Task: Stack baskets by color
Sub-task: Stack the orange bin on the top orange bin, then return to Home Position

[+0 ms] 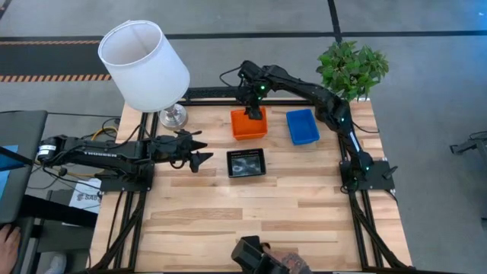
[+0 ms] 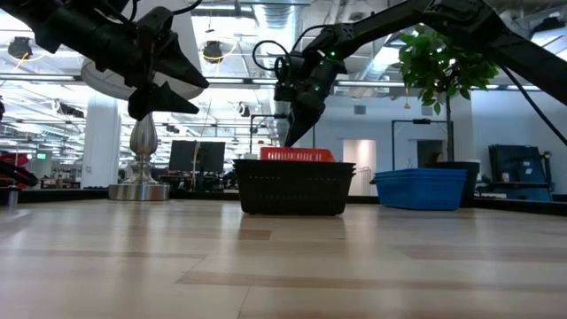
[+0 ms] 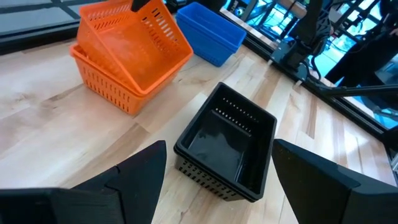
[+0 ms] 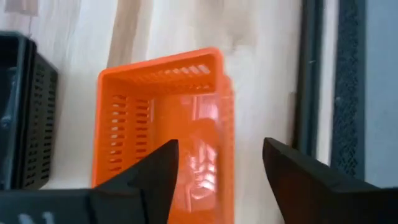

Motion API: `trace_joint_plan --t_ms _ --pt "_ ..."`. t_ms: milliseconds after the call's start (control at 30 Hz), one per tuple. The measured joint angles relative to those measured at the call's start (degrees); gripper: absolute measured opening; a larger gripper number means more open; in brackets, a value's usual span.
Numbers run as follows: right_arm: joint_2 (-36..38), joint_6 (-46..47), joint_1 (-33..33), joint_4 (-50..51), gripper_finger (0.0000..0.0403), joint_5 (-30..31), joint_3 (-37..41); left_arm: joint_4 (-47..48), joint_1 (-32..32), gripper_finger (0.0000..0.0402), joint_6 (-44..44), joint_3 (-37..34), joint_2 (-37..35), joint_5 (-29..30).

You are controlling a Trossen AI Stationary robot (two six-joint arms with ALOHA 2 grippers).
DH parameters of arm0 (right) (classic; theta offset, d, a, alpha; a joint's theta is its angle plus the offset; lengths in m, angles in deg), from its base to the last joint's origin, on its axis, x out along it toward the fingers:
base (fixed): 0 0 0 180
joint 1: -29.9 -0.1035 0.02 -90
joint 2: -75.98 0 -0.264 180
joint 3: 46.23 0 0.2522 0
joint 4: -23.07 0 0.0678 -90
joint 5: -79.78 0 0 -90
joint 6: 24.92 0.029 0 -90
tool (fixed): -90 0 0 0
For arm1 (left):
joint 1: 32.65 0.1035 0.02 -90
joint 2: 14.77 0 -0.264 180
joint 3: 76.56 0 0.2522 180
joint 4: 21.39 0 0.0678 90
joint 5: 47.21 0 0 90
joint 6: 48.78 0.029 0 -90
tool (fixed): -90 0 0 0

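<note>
High view: the right gripper [image 1: 253, 112] hangs over the orange baskets [image 1: 248, 125] near the desk's [image 1: 259, 213] far edge, its arm reaching in from the right side. Seen from the right wrist, its fingers [image 4: 155, 177] stand wide apart above the orange stack [image 4: 165, 124] and grasp nothing. From the left wrist, the top orange basket [image 3: 140, 46] sits tilted in the one beneath it, not fully nested, with the right gripper's dark tip just at its far rim. Blue baskets [image 1: 302, 126] stand just to the right of the orange ones, apart from them, near the far right corner beside a potted plant [image 1: 351, 68]. Black baskets [image 1: 246, 163] sit nested nearer the desk's middle, just in front of the orange stack; at desk level they hide most of the orange stack [image 2: 297, 155] behind them, and the blue stack [image 2: 421, 188] shows to the right. The left gripper [image 1: 199, 149] hovers by the left side of the black stack, off the desk as the low view shows, fingers [image 3: 134, 180] spread wide and empty with the black stack [image 3: 227, 146] ahead of them. A white-shaded lamp [image 1: 146, 65] stands at the far left corner.
</note>
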Motion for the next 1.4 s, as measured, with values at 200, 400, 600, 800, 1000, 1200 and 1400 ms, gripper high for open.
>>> trace_joint_plan --t_ms 200,400,600,800,1000,1200,1400 --pt "-0.4 1.9 1.1 0.2 0.0252 -0.4 -0.1 -0.2 0.0 0.0279 -1.0 0.0 0.0 0.0" --pt "-0.4 1.5 -0.1 -1.0 0.0219 -1.5 2.3 -0.1 0.0 0.0279 -1.4 0.0 0.0 -1.0" --pt "-0.4 1.0 0.0 -2.8 0.0129 -0.9 6.8 -0.5 0.0 0.0279 -1.4 0.0 0.0 -1.0" --pt "-0.4 1.4 0.1 -3.7 0.0014 -1.4 7.2 -1.0 0.0 0.0279 -1.4 0.0 0.0 -1.0" --pt "-0.4 2.1 -0.2 -4.0 0.0095 -1.4 7.2 -1.2 0.0 0.0279 -0.9 0.0 0.0 -1.5" --pt "-0.4 3.4 -0.3 -3.8 0.0215 -1.4 7.2 -1.3 0.0 0.0279 -1.2 0.0 0.0 -4.0" --pt "0.7 8.3 0.2 -3.1 0.0272 -1.4 7.3 -1.3 0.0 0.0279 -1.3 0.0 0.0 -5.0"
